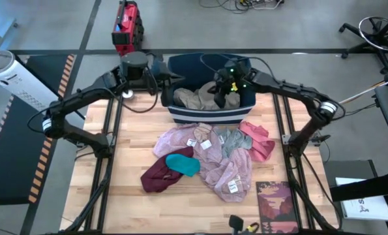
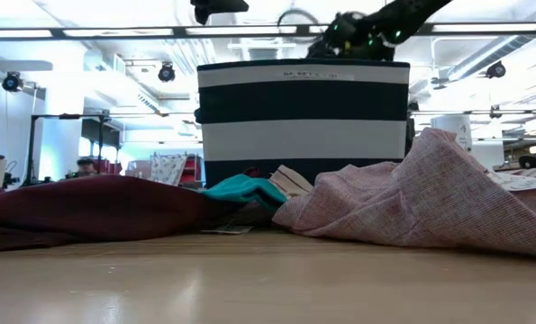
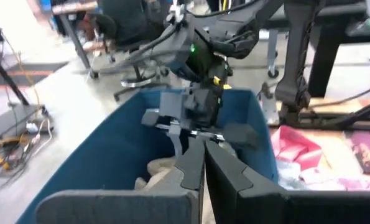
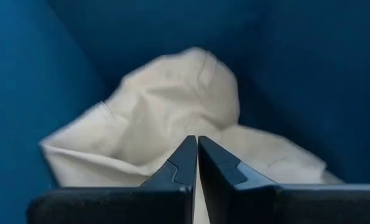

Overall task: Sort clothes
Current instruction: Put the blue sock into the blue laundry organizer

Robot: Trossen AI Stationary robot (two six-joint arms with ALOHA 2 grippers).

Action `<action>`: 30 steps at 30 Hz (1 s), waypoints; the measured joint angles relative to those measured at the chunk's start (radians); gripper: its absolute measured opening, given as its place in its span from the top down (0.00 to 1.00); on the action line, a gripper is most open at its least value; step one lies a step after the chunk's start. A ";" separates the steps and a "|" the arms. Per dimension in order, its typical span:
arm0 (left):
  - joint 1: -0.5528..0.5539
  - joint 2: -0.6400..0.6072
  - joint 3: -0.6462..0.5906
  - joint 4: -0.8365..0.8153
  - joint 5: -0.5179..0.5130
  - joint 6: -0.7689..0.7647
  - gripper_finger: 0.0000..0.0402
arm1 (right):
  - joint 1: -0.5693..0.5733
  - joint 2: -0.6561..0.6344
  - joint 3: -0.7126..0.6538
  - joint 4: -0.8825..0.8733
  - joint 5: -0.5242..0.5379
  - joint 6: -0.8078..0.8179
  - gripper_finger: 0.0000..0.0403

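The right gripper (image 4: 197,163) hangs inside the bin (image 1: 180,65), its fingers pressed together with nothing between them. Just beyond its tips lies a tan garment (image 4: 166,124) on the bin floor. The left gripper (image 3: 203,168), fingers also closed and empty, sits at the bin's left edge, facing the right gripper. In front of the bin, well apart from both grippers, a pile rests on the table (image 1: 135,130): mauve (image 1: 220,170), grey (image 1: 231,138), coral (image 1: 259,140), teal (image 1: 184,163) and maroon (image 1: 158,177) pieces.

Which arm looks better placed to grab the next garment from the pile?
Probably the right. Its gripper hangs over the bin, fingers closed and empty above the tan garment, directly behind the pile. The left gripper sits beside the bin.
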 joint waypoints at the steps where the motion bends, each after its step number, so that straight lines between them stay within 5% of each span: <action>1: -0.002 -0.009 -0.018 0.018 0.001 -0.006 1.00 | 0.003 -0.018 0.000 0.004 0.000 -0.006 1.00; 19: -0.011 -0.231 -0.371 0.259 0.062 -0.101 1.00 | 0.065 -0.367 -0.228 0.169 -0.004 -0.022 1.00; 30: -0.066 -0.269 -0.416 0.261 0.062 -0.097 1.00 | 0.104 -0.543 -0.464 0.325 -0.004 0.041 1.00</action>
